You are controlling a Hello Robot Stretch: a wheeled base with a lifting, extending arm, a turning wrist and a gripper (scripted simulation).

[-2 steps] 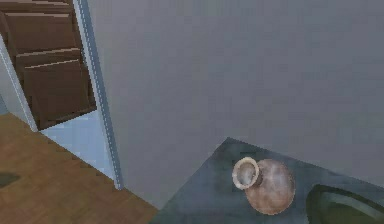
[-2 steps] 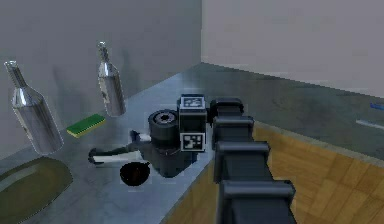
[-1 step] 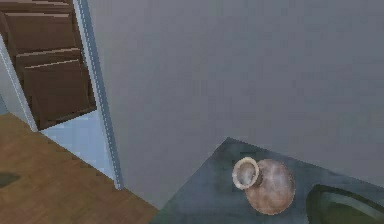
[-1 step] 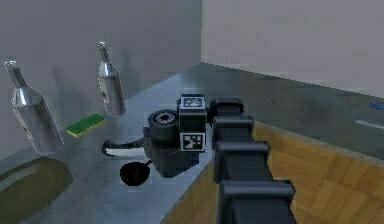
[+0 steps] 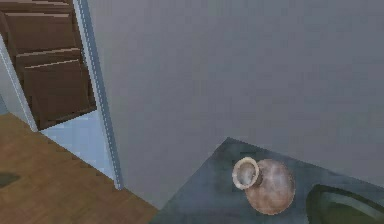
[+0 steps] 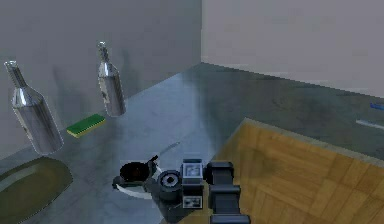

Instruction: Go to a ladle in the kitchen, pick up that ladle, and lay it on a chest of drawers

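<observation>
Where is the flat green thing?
In the arm side view's left half, the flat green thing lies on the grey counter, between the left bottle and the right bottle.

A grey counter [image 6: 210, 95] is seen, with wooden floor [image 6: 310, 170] past its right edge. A tall silver bottle [image 6: 28, 108] is set by the left edge and a second bottle [image 6: 110, 82] farther back, with a flat green pad [image 6: 86, 125] between them. A sink basin [image 6: 30, 185] is sunk into the near left corner. The gripper [image 6: 138, 178] is seen above the near edge; whether anything is held cannot be told.
</observation>
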